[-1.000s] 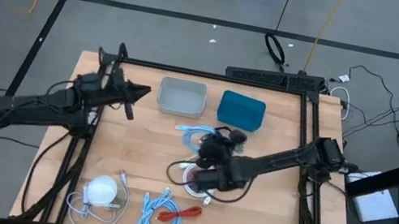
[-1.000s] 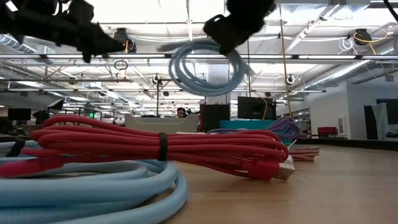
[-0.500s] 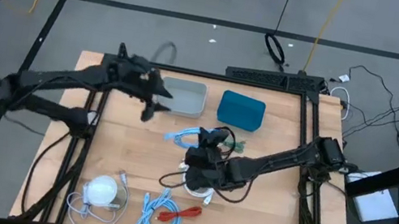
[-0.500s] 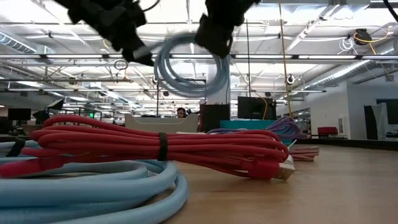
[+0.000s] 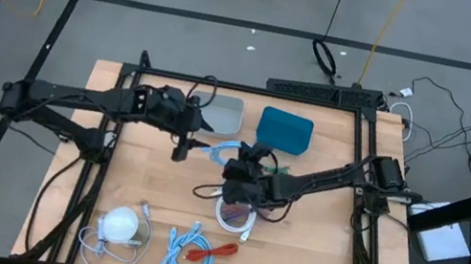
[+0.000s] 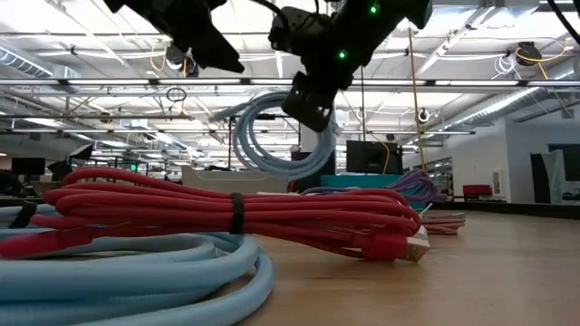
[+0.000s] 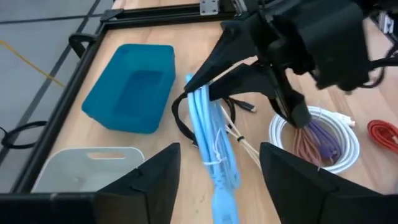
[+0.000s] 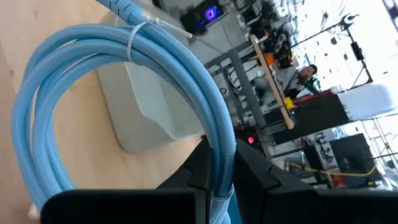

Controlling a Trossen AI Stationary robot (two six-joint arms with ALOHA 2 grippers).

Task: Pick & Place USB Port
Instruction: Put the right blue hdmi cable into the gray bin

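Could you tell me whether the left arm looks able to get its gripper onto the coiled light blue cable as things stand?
Probably yes. The left gripper is open with the coiled light blue cable right between its fingers, lifted off the table by the right gripper, which is shut on its far end; nothing blocks the near end.

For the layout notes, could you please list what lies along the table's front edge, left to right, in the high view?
White coiled cable → light blue cable bundle → red cable → white-and-purple cable coil, set slightly farther back.
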